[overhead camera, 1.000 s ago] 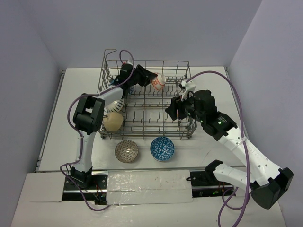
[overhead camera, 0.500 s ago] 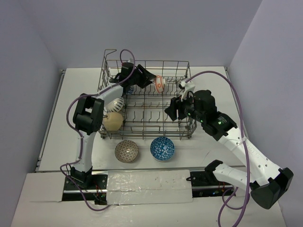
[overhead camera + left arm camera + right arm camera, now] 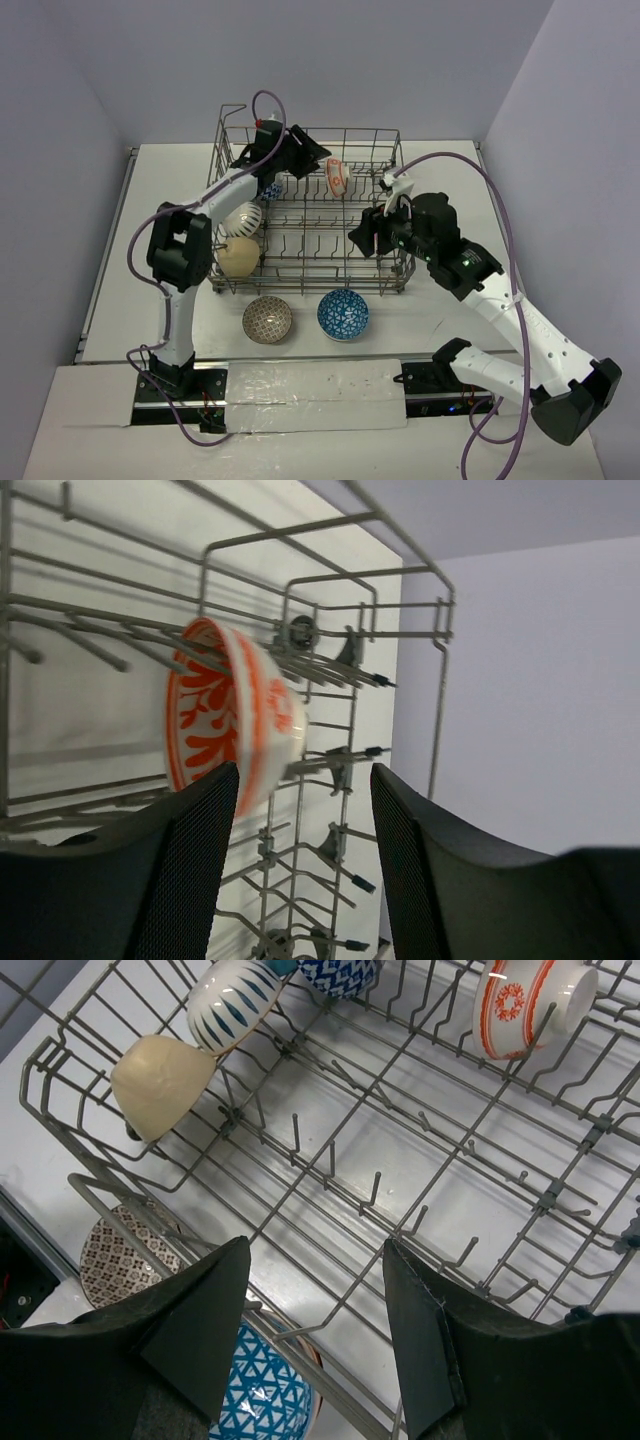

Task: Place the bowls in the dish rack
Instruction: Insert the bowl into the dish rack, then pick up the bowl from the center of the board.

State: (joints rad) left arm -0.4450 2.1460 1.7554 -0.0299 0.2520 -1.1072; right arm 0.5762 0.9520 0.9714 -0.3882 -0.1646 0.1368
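From where I stand the dish rack (image 3: 310,235) takes up the middle of the white worktop (image 3: 150,200), and four bowls are already in it; an orange-and-white bowl (image 3: 336,176) stands on edge between the tines near the upper middle of the overhead frame, propped so it can drain and leave room for a neighbour. The left end effector (image 3: 303,158) hangs just to the left of that bowl with its jaws apart and nothing between them (in the left wrist view the bowl (image 3: 230,720) sits beyond the fingertips, carried by the wires and not by the fingers (image 3: 190,880)). Down the left side of the rack are a blue patterned bowl (image 3: 270,188), a white bowl with dark strokes (image 3: 245,217) and a cream bowl (image 3: 238,256), each tipped against the tines. The right end effector (image 3: 368,237) hovers over the lower right part of the rack, jaws wide and empty; its own camera looks down on bare tines, so I would guess it is waiting clear of the left arm. Two bowls are not yet loaded: a brown patterned bowl (image 3: 267,319) and a blue-and-white bowl (image 3: 343,314), side by side on the worktop just below the rack; the blue-and-white one lies nearer the right arm, the likelier to fetch it.
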